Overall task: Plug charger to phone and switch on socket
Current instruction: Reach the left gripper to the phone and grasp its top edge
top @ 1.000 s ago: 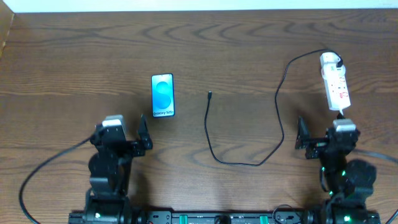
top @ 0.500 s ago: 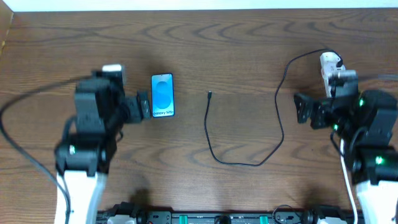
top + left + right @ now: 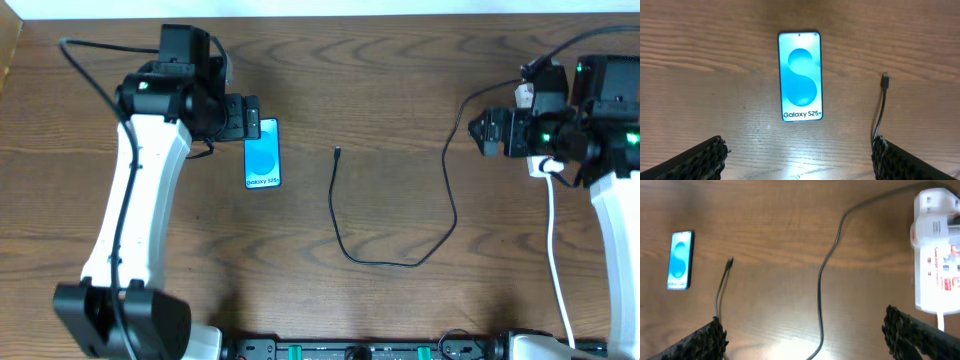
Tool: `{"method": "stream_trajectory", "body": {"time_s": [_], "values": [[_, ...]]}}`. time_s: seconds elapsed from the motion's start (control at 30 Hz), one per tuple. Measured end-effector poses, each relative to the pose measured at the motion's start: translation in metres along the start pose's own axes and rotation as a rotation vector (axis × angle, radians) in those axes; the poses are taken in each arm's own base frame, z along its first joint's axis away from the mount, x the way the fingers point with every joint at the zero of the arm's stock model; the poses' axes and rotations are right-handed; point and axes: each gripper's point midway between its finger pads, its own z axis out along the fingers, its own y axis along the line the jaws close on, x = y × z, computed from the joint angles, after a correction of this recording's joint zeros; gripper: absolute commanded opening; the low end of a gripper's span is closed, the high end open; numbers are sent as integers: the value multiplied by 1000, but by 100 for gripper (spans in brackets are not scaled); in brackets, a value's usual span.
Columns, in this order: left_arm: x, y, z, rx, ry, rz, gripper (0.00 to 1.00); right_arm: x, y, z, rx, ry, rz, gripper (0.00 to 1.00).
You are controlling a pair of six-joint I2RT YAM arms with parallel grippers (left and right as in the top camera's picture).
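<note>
**Both jaws spread and empty, plugging not begun**

Overhead view: the left jaws hang just over the top end of the Galaxy S25+ phone [image 3: 262, 153], which lies flat and screen up on the tabletop [image 3: 400, 60]. The charger cable [image 3: 345, 235] lies loose in a long curve between the two arms. Its connector tip [image 3: 338, 152] rests off to the side of the left jaws and apart from the phone, so nothing is plugged. The right jaws hang over the white power strip [image 3: 545, 166] and hide most of it. I judge that this arm is placed there to reach the switch.

Left wrist view: the left jaws are spread wide and hold nothing. The phone lies straight ahead of them, in line with the gap, with its lettered end nearer to them. The connector tip lies ahead toward their right side and points away. I judge that one arm must first pick up this tip and bring it to the phone's end.

Right wrist view: the right jaws are also spread and empty. The power strip lies ahead toward their right side, red markings up. The cable runs ahead of the gap. The phone is far off beyond their left side. I cannot tell the switch position.
</note>
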Motion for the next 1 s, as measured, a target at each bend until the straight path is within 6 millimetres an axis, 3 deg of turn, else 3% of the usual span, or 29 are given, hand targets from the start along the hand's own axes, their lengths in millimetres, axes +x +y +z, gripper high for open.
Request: {"method": "stream_trajectory", "body": {"time_s": [0.23,0.4,0.5,0.67,1.0], "values": [[-10,-3,49,12,51,2,94,1,-3,28,-36,52,19,99],[5,-2,108,-32,183,-10,94,7,-4,34,-44,86,31,99],[15,2,133,-78,239,-25,94,9,-5,36,-45,95,35,99],[17,10,152,-128,254,-51,94,9,-5,36,-46,96,35,99],[28,4,188,-144,294,-63,94,10,-5,36,-41,100,35,99]]}}
